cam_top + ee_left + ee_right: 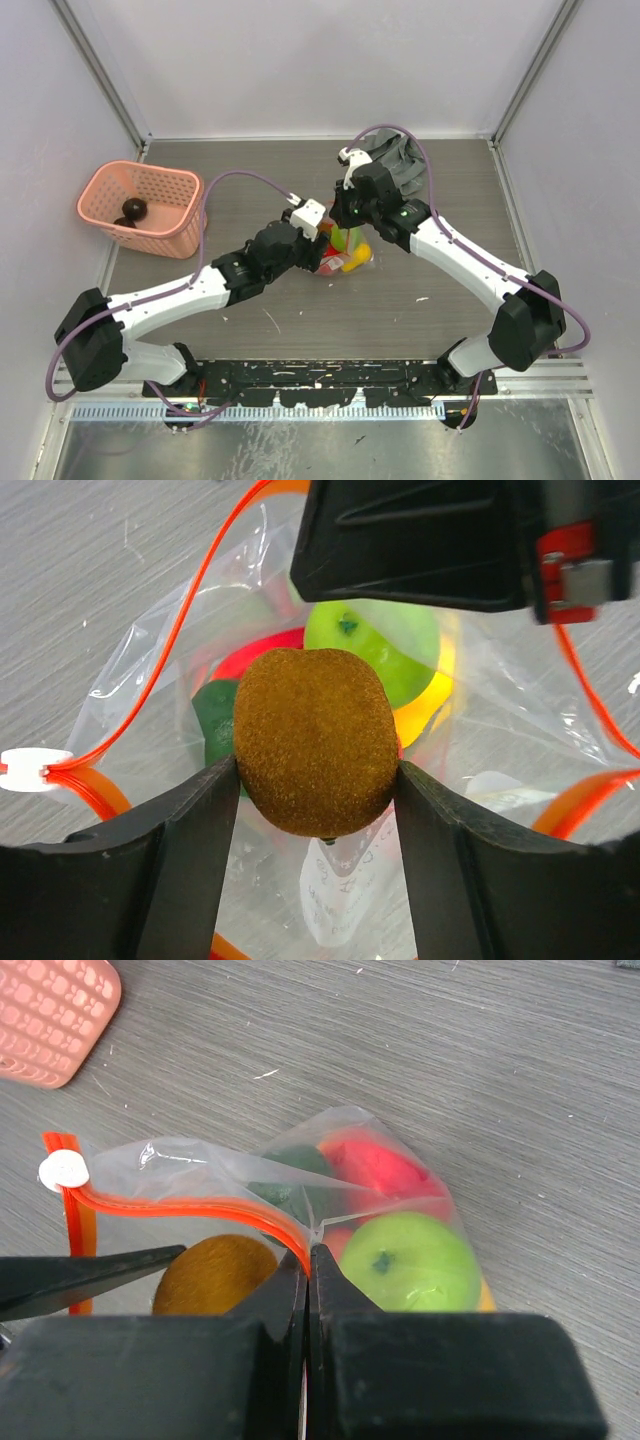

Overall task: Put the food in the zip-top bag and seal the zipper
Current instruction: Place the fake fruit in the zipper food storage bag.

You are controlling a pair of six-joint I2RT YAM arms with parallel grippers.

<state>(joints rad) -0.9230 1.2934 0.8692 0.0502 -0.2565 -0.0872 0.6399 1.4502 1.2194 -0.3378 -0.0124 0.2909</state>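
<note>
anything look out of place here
Two dark fruits sit alone in the pink basket, far from the bag holding other food. A crumpled grey cloth lies at the table's far edge.

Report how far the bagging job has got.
Done: green apple and red fruit sit in the zip-top bag. In hand: left pincer grips the brown kiwi at its mouth; right pincer pinches the zipper edge. Left: two dark fruits in the pink basket, sealing.
</note>
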